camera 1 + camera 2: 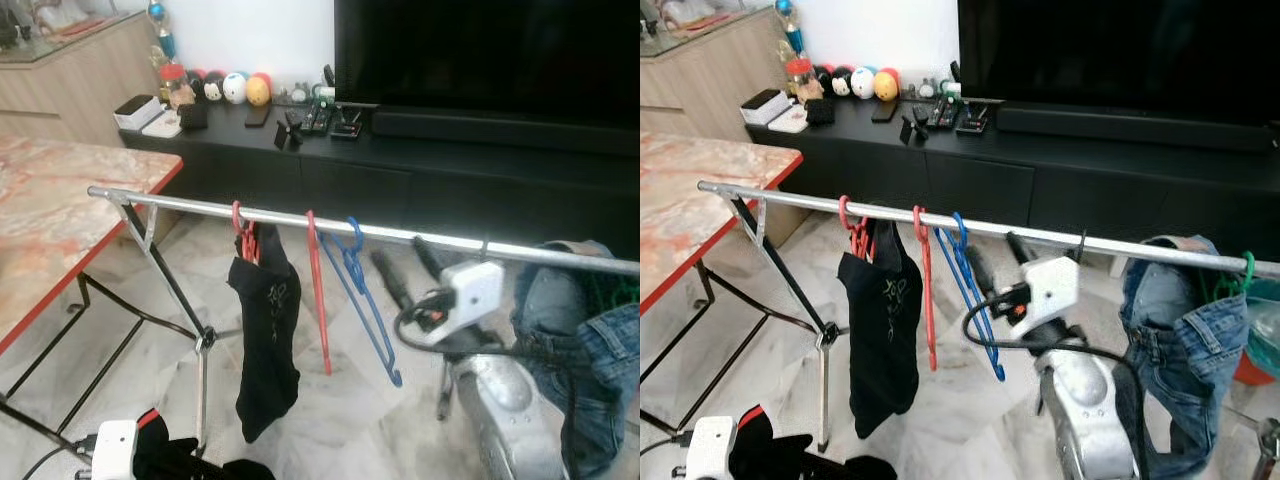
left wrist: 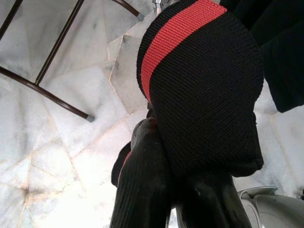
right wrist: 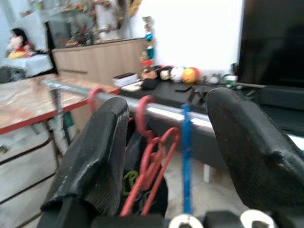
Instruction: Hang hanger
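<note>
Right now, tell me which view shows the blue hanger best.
The left eye view: the blue hanger hangs whole on the rail. The right eye view shows it beside the right gripper; the right wrist view catches a blurred strip.

Room: white marble floor (image 1: 330, 400) below the claw | black TV console (image 1: 420, 170) and dark screen (image 1: 480, 55) beyond it | marble-topped table (image 1: 50, 220) far left | white wall (image 1: 250, 35) behind.

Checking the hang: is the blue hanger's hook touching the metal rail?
Touching: the left eye view shows the blue hanger hooked over the rail, hanging free.
</note>
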Tool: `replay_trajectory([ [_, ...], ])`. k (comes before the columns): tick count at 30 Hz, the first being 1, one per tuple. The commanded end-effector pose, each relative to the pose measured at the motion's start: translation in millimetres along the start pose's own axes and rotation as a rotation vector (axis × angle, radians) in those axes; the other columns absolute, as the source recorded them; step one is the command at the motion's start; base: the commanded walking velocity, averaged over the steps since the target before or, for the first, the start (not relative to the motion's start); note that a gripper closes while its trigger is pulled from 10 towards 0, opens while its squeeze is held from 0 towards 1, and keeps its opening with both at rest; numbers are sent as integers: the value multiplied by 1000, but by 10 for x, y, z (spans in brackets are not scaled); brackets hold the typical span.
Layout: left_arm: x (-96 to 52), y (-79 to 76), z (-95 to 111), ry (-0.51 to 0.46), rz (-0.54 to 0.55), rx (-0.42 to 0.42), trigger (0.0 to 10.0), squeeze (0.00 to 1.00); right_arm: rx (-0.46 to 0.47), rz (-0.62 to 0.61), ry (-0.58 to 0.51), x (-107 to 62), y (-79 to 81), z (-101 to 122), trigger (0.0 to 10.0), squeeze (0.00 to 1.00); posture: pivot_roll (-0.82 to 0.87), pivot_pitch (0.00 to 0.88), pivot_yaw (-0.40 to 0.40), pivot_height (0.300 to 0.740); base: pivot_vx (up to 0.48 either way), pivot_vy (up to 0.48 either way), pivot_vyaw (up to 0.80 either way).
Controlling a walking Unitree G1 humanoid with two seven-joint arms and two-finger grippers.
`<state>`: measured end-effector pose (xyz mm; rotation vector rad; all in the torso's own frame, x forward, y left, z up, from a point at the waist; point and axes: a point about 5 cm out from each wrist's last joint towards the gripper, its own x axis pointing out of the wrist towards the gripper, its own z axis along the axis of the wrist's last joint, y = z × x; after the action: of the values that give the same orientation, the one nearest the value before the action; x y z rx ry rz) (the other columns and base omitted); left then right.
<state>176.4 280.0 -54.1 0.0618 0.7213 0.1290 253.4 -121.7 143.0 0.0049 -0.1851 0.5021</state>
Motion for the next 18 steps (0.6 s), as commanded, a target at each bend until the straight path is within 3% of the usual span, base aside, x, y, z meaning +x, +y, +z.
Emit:
replay_trajectory([
  [1, -13, 31, -36, 27, 8, 11, 10000, 0, -13, 39, 2, -19, 127, 72, 10000, 318, 58, 13, 96, 740, 0, 0, 0],
  [2, -11, 34, -32, 27, 9, 10, 10000, 0, -11, 18, 27, -47, 161, 70, 10000, 1000, 58, 13, 96, 740, 0, 0, 0],
  [6, -5, 35, -22, 29, 10, 8, 10000, 0, -53, -78, 147, -179, 201, -22, 10000, 1000, 56, 13, 87, 740, 0, 0, 0],
  [8, -1, 32, -19, 31, 10, 9, 10000, 0, -35, -207, 198, -311, 147, -110, 10000, 1000, 52, 10, 87, 740, 0, 0, 0],
  [10, 0, 31, -18, 32, 9, 9, 10000, 0, -33, -231, 206, -334, 131, -127, 10000, 1000, 52, 10, 86, 740, 0, 0, 0],
  [14, 7, 16, -16, 37, 6, 10, 10000, 0, -5, -414, 265, -496, -61, -214, 10000, 1000, 48, 4, 86, 740, 0, 0, 0],
  [18, 12, 6, -14, 40, 3, 9, 10000, 0, 14, -491, 327, -578, -182, -247, 10000, 1000, 45, 2, 84, 740, 0, 0, 0],
])
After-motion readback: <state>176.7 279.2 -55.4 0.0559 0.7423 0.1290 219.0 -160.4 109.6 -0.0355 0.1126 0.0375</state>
